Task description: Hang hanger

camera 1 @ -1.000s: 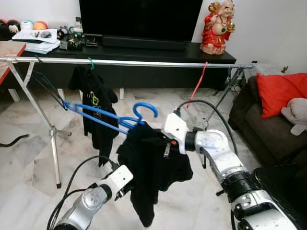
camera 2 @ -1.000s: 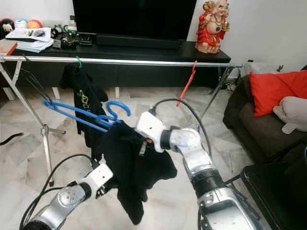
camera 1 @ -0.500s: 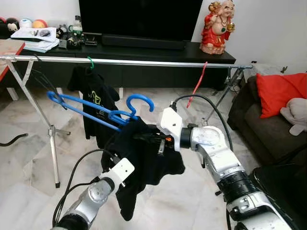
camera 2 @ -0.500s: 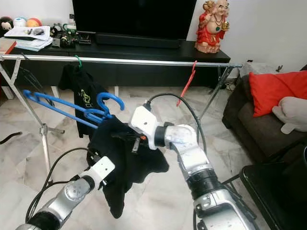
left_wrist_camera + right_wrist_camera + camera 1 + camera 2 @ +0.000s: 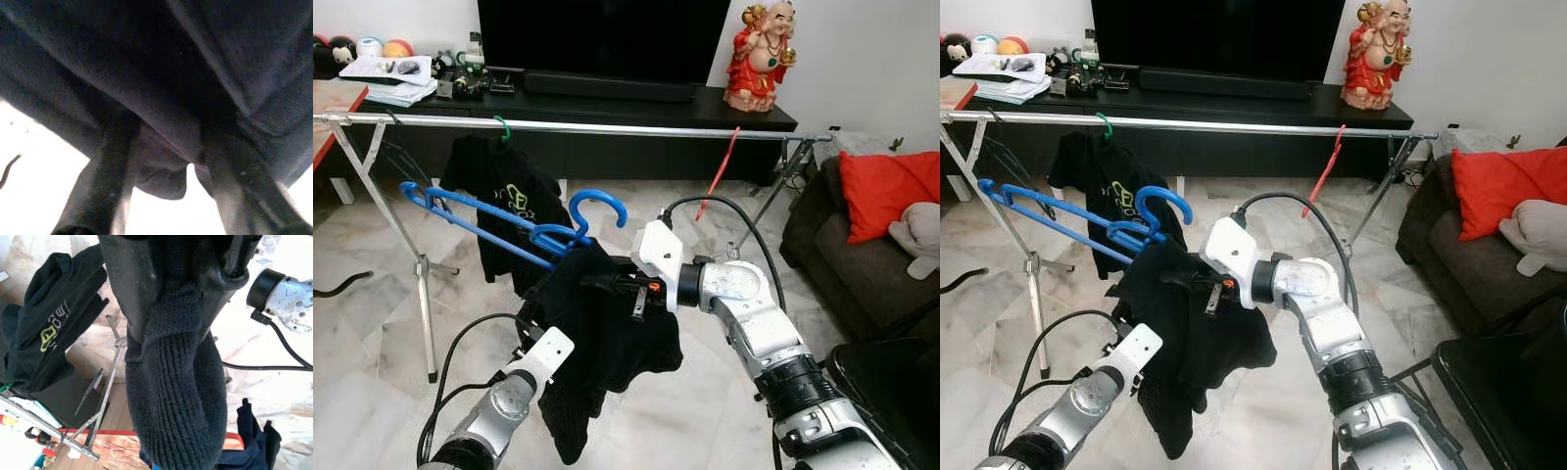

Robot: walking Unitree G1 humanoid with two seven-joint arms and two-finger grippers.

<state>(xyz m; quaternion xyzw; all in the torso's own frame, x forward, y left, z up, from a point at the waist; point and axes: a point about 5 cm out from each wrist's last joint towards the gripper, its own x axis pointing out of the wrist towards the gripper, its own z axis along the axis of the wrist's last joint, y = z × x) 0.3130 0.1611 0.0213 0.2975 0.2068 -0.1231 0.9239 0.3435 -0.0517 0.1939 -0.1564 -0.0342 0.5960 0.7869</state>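
Directly before you a clothes rail (image 5: 607, 127) runs left to right, with the TV console (image 5: 607, 103) behind it. A shirt (image 5: 509, 211) hangs from the rail at your left. Nearer you, the hanger (image 5: 509, 220) sits just in front of that shirt, its hook (image 5: 597, 211) below the rail (not on it). A garment (image 5: 597, 343) hangs below the hook, between your right gripper (image 5: 602, 284) and left gripper (image 5: 166, 161). A sofa (image 5: 862, 245) stands to your right.

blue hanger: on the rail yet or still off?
Off. The blue hanger's hook curls in open air below the rail, with the black garment bunched at its near end, pinched by the right gripper.
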